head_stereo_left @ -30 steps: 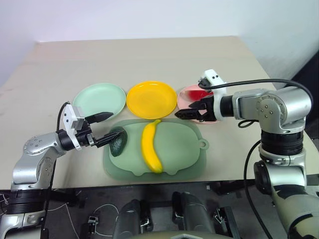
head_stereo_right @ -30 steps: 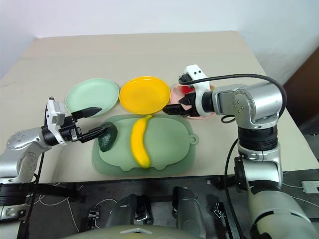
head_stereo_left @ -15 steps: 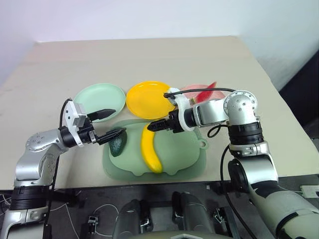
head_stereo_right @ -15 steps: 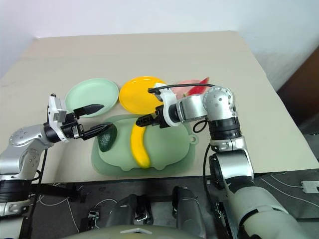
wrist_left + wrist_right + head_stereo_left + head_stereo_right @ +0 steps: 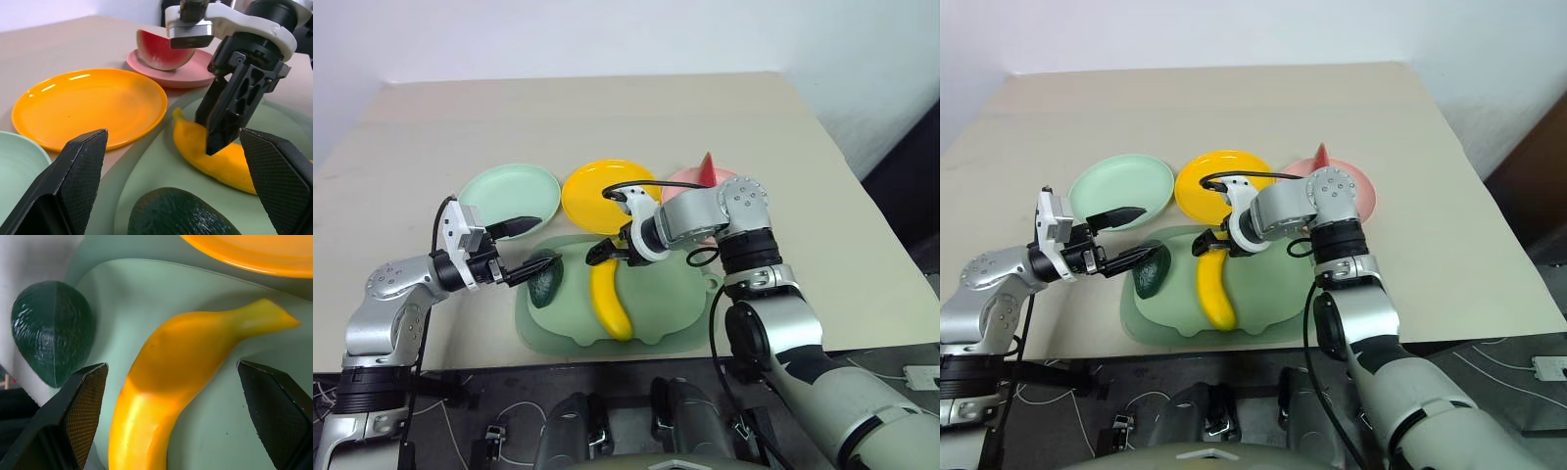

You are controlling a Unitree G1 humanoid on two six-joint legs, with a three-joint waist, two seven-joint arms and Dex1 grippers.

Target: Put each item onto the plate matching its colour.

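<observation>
The right gripper [image 5: 604, 253] hangs spread and empty over the banana [image 5: 609, 292] on the tray [image 5: 690, 318], apparently to straddle it for the yellow plate [image 5: 597, 196]; the left gripper [image 5: 530, 245] waits open beside the avocado [image 5: 546, 282].

You see a beige table [image 5: 607, 108] against a white wall [image 5: 607, 34], cables on the dark floor [image 5: 489, 416].

Bright, even and diffuse from overhead. Soft, faint shadows on the tabletop [image 5: 607, 117]. Glossy glare streaks on the yellow plate [image 5: 88, 105] beyond the left pincer [image 5: 176, 196]. Blurred, oversized black fingertips [image 5: 83, 406] up close; sharp beyond them.
</observation>
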